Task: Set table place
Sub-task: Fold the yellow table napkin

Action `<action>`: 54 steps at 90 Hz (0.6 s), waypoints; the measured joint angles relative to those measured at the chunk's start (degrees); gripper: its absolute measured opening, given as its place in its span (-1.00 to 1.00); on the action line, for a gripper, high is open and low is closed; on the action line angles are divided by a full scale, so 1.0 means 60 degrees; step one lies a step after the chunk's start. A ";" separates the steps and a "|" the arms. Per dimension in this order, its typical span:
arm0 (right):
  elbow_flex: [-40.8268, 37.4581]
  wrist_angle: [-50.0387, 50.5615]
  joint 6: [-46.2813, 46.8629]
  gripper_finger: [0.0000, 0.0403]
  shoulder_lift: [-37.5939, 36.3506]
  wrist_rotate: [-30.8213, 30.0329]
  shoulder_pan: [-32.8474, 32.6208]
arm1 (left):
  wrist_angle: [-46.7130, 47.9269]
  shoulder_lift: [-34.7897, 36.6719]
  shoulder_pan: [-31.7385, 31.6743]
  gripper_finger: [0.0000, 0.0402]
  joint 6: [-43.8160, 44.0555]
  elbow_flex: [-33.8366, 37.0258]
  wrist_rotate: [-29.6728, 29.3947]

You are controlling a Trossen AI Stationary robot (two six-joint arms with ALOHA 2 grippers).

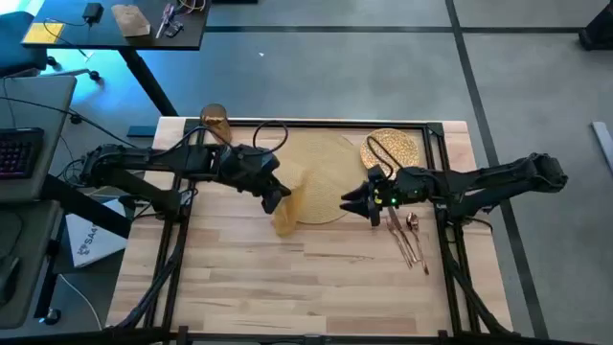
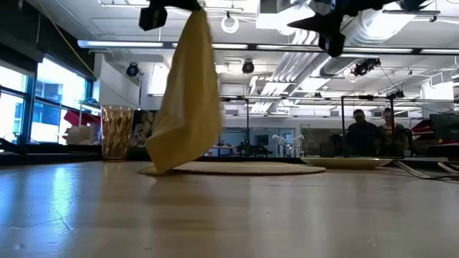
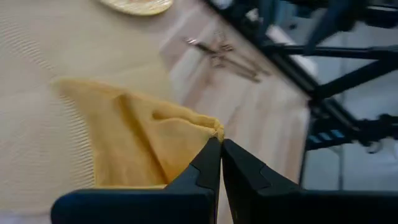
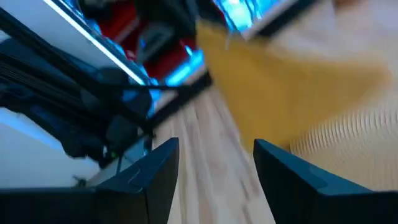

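The yellow napkin [image 1: 287, 217] hangs from my left gripper [image 1: 279, 198], which is shut on it above the near left edge of the round woven placemat [image 1: 322, 175]. My right gripper [image 1: 349, 201] hovers open over the placemat's right side, a short way from the napkin [image 4: 280, 81] and holding nothing. The speckled plate [image 1: 392, 149] lies at the far right, partly on the placemat. The copper cutlery [image 1: 413, 240] lies on the wood to the right. The amber cup [image 1: 215, 125] stands at the far left. My left gripper pinches a bunched upper corner of the napkin [image 3: 213, 129] between its two fingertips, coming from above. The cloth hangs slack below the fingers in loose folds. Its lower end [image 2: 162, 166] reaches down to the placemat's edge [image 2: 237, 170]; whether it touches I cannot tell.
Bare wood [image 1: 287, 287] stretches across the table's near half. A black rail frame [image 1: 450, 230] borders the tabletop. A dark desk [image 1: 115, 29] with small items stands beyond the far left corner. People sit in the room behind [image 2: 366, 132].
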State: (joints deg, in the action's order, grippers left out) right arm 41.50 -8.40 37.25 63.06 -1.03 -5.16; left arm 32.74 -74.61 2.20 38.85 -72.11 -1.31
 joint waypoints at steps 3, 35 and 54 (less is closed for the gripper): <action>0.0022 -0.0121 -0.0288 -0.04 0.0053 0.0023 0.0017 | -0.0147 0.0000 0.0056 -1.00 0.0001 -0.0001 0.0053; 0.3041 0.1744 -0.3935 -0.04 0.2940 0.1019 -0.0004 | -0.0491 -0.0082 0.0280 -1.00 0.0395 0.0006 0.0113; 0.4703 0.2643 -0.4134 -0.04 0.4558 0.0960 -0.0107 | -0.0454 -0.0091 0.0273 -1.00 0.0408 0.0003 0.0092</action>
State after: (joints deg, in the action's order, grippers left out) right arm 69.71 7.46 12.45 90.41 4.73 -5.80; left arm 30.01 -75.16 3.84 41.30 -72.10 -0.75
